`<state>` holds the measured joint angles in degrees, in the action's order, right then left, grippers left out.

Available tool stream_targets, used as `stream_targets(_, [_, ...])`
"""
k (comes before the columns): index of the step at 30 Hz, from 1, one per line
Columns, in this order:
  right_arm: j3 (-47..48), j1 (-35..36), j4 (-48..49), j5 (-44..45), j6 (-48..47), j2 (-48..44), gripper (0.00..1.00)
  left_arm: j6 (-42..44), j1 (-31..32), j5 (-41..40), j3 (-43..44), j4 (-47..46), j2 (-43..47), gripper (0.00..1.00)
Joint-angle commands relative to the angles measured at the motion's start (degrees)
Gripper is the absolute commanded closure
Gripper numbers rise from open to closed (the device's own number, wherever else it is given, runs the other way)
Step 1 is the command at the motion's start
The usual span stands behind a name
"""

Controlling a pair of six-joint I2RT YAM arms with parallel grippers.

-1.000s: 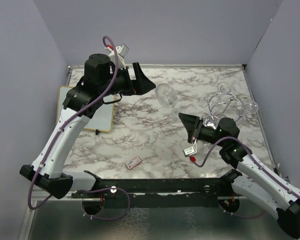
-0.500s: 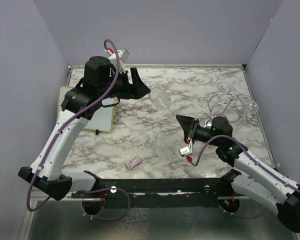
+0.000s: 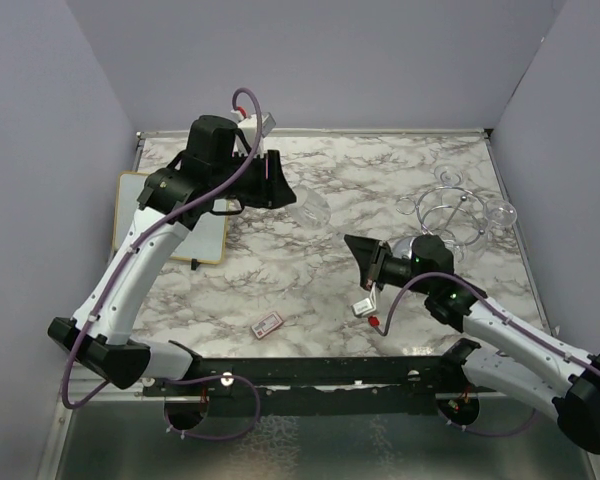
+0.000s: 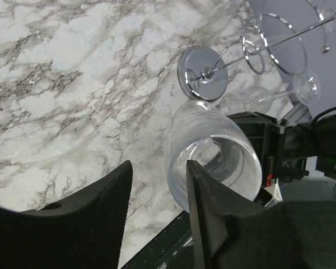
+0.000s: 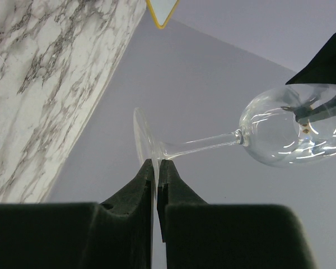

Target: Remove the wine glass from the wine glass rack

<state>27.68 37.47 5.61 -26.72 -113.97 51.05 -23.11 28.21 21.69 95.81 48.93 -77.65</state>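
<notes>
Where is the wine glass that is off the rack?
In the top view, the wine glass is above the middle of the table, left of the wine glass rack. The right gripper pinches its foot; its bowl is beside the left gripper.

Wine glass (image 3: 311, 207) (image 3: 501, 212) x2, rack (image 4: 204, 72) x1, whiteboard (image 3: 128, 205) x1, small tag (image 3: 267, 323) x1.

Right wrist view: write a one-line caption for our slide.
Right end effector pinches the wine glass by its foot, held sideways.

in right black claw (image 5: 157, 164): clear colourless stemmed wine glass (image 5: 280, 131) | beyond left black claw (image 4: 158, 168): mirror-chrome wire rack (image 4: 204, 73) | beneath both: white marble tabletop (image 4: 56, 73), grey veining | behind: lilac wall (image 5: 213, 73)
</notes>
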Motion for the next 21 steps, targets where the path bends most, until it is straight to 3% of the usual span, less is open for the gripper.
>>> stream_targets(1, [1.2, 1.9, 2.3, 1.8, -2.1, 0.4, 0.99, 2.6, 0.0, 2.1, -2.8, 2.8, 1.6, 0.58])
stream_targets(11, [1.0, 4.6, 1.3, 3.0, -2.8, 1.7, 0.99, 3.1, 0.0, 3.1, -6.1, 3.4, 2.9, 0.84])
stream_targets(13, [0.9, 4.8, 1.3, 3.1, -2.6, 2.0, 0.98, 2.8, 0.0, 2.8, -6.7, 3.4, 3.3, 0.94])
stream_targets(15, [1.2, 4.9, 0.6, 2.9, -1.7, 2.2, 0.92, 2.5, 0.0, 2.5, -7.2, 3.4, 3.5, 1.00])
stream_targets(21, [3.5, 4.9, -4.1, 1.5, 3.4, 2.1, 0.62, 0.6, 0.0, -3.8, -6.8, 4.0, 3.6, 1.00])
